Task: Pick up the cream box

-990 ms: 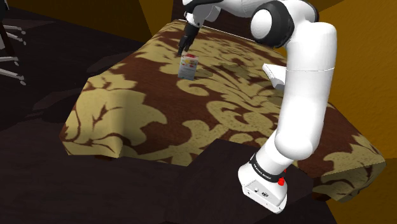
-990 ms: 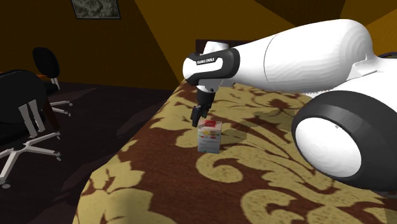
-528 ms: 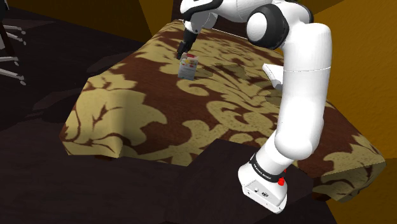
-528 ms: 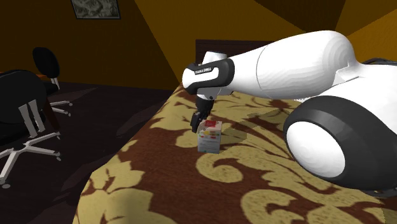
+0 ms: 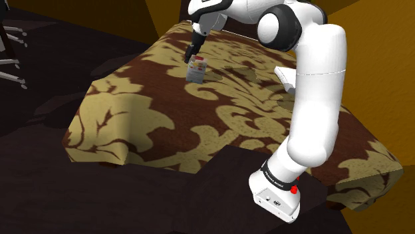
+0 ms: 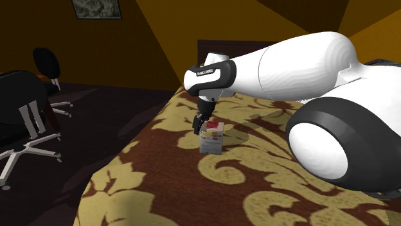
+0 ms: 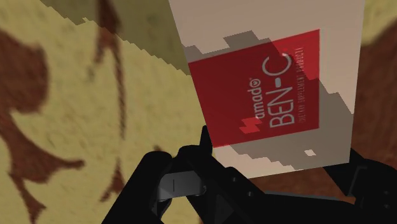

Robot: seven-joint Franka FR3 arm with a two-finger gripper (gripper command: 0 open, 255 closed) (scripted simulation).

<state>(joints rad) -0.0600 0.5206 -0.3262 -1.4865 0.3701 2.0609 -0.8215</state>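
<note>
Gripper down at the box on the bed.
Box pale cream, upright, red "BEN-C" label on top; whether it is gripped, I cannot tell.

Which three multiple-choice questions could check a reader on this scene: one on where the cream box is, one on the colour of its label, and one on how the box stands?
1. Where is the cream box?
A. On the office chair
B. On the brown-and-cream patterned bedspread
C. On the floor

2. What colour is the label on the box's top?
A. Blue
B. Green
C. Red

3. How does the box stand?
A. Upright on its base
B. Flat on its side
C. Lifted into the air

Answers:
1 B: in both exterior views its base rests on the patterned cover.
2 C: the wrist view shows a red patch printed BEN-C.
3 A: it stands tall on the cover and is not lifted.
</note>
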